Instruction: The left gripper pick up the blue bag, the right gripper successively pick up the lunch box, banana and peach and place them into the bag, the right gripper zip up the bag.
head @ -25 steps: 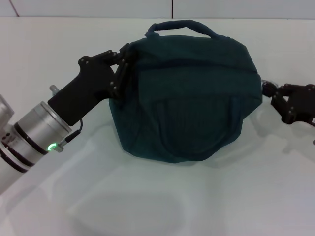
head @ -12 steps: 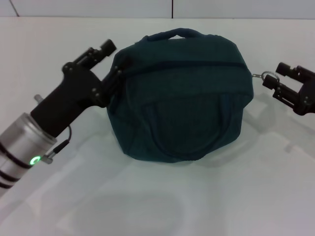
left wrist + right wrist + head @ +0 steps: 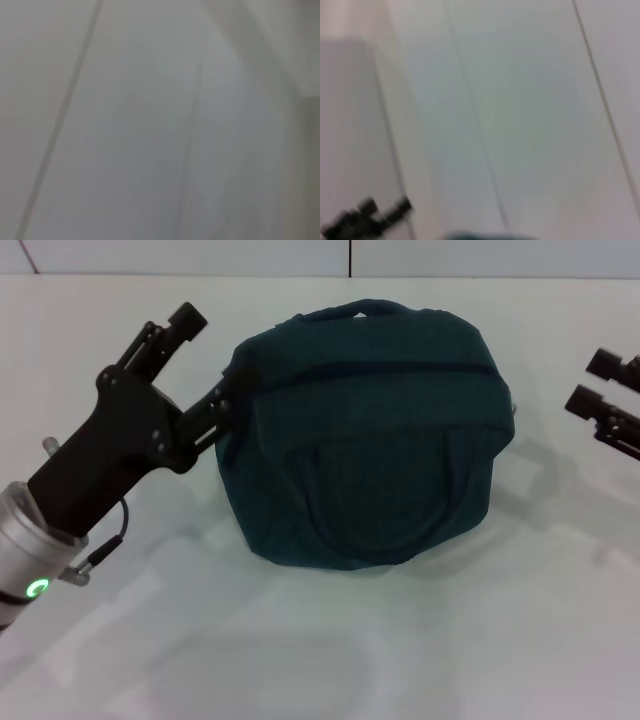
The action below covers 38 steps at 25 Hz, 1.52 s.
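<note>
The blue bag [image 3: 365, 435] rests on the white table with its zipper line running closed across the top and its handle up at the back. My left gripper [image 3: 208, 365] is open at the bag's left end, with the lower finger [image 3: 222, 406] close against the fabric and the upper finger [image 3: 186, 322] well clear. My right gripper [image 3: 592, 382] is open at the right edge of the head view, apart from the bag and holding nothing. The lunch box, banana and peach are out of view.
The white table [image 3: 330, 640] spreads around the bag, with a wall seam behind it. The right wrist view shows a small dark gripper [image 3: 367, 220] far off and a sliver of the bag [image 3: 485, 236]. The left wrist view shows only a pale surface.
The left gripper let go of the bag's left end, opened and drew back leftward. The right gripper released the zipper pull and pulled away to the right. The bag settled lower.
</note>
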### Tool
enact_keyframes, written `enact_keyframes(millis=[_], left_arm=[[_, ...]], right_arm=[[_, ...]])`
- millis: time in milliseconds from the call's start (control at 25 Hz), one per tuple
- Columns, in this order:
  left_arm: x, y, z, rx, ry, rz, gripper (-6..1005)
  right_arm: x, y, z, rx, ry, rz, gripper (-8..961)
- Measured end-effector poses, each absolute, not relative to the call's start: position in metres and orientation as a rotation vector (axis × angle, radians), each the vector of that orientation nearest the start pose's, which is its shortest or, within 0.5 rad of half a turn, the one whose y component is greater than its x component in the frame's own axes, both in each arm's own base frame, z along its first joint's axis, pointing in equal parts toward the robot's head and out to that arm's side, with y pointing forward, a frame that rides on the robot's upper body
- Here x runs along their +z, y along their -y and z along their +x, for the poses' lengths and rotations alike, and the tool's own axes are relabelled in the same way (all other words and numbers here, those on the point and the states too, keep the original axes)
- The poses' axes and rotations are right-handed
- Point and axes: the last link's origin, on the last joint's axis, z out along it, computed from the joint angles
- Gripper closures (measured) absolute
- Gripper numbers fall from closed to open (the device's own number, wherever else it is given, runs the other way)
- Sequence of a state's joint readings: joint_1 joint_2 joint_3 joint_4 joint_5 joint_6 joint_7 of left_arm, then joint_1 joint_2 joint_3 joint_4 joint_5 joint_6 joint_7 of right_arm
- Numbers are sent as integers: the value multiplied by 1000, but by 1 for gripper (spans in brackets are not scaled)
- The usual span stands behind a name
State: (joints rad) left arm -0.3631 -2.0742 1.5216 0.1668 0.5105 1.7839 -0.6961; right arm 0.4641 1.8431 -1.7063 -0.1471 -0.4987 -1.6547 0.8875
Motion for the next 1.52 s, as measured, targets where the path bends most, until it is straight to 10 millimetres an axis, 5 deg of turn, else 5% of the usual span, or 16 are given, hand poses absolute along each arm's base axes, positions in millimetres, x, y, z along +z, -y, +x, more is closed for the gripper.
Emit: enact_keyframes(millis=[160, 360, 600, 1520], left_arm=[[-16, -253, -243, -1556, 269, -2149, 146], [-32, -241, -240, -1498, 170, -2312, 148], [-38, -227, -249, -1451, 177, -2304, 151], [-36, -229, -250, -1442, 160, -2315, 152]], right_arm=[[41, -290, 266, 1356, -287, -2431, 330], [23, -278, 251, 1347, -168, -2646, 354], [9, -280, 241, 1343, -134, -2666, 353], [6, -281, 241, 1347, -153, -2640, 353]])
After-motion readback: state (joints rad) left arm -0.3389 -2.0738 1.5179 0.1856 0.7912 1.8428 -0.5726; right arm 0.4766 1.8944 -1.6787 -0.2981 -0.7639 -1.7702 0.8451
